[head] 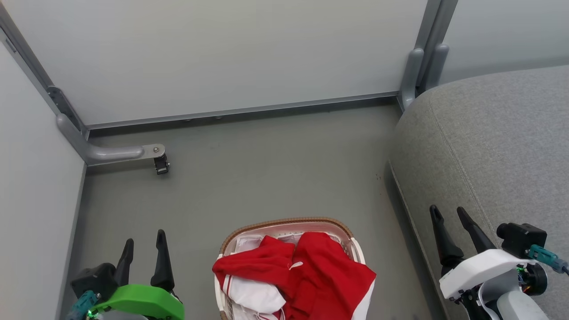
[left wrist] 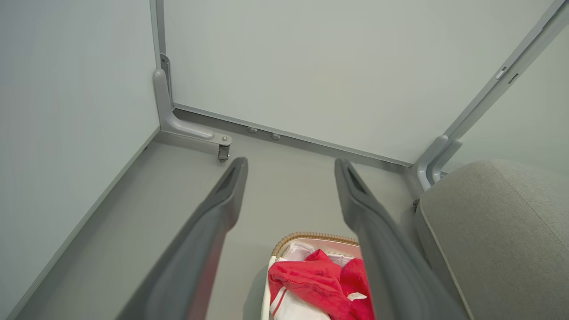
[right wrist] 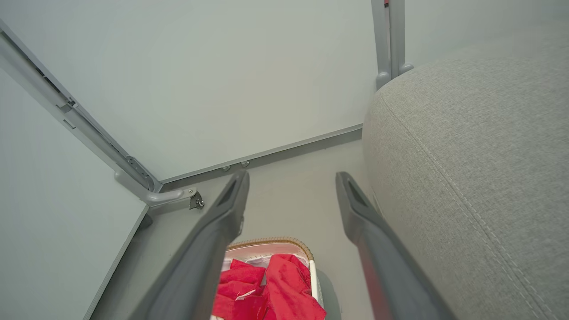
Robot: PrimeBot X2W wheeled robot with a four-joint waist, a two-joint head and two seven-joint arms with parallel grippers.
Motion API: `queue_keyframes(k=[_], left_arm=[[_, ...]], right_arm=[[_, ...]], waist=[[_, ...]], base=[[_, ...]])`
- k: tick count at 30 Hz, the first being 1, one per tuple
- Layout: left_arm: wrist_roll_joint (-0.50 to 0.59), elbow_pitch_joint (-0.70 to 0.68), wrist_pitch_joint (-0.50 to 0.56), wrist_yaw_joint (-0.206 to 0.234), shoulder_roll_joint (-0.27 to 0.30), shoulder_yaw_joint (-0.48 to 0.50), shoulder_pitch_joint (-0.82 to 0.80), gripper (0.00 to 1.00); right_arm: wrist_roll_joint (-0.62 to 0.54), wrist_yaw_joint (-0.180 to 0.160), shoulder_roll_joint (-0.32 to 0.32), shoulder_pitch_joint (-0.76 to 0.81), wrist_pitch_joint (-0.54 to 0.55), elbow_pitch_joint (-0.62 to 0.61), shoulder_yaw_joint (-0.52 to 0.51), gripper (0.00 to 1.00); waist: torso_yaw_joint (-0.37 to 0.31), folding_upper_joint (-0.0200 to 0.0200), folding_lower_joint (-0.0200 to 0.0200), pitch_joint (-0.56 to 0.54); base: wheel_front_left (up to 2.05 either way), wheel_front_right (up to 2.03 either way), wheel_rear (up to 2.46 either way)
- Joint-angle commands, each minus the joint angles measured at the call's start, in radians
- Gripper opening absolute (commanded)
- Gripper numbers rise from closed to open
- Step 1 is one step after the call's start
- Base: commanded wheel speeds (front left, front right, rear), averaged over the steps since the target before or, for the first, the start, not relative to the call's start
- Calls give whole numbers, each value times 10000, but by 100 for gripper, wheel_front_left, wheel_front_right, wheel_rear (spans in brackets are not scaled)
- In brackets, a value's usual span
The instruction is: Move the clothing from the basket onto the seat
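Below, the clothing (head: 306, 271) was seen heaped in the basket (head: 284, 221) on the floor (head: 266, 169), draped over its rim. The left end effector (head: 145, 237) was held spread and empty, well left of the basket. The right end effector (head: 446, 209), likewise spread and empty, was held by the edge of the seat (head: 489, 142), well right of the clothing.

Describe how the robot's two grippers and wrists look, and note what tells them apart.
The left gripper and right gripper each have two long, dark, tapering fingers. The left has a bright green wrist shell, the right a white wrist shell. Each carries a black block with a teal plug.
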Motion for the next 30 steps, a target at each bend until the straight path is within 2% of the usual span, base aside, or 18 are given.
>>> queue_keyframes(k=[1,30], left_arm=[[306,-66,-108,70,69,-9,78,100],[2552,39,-716,173,64,-193,273,100]], right_arm=[[-272,3,-97,-40,-109,-23,38,100],[-2537,3,-109,-21,-722,328,83,100]], waist=[[0,-1,0,-9],[12,-1,0,98]], base=[[0,0,0],[0,0,0]])
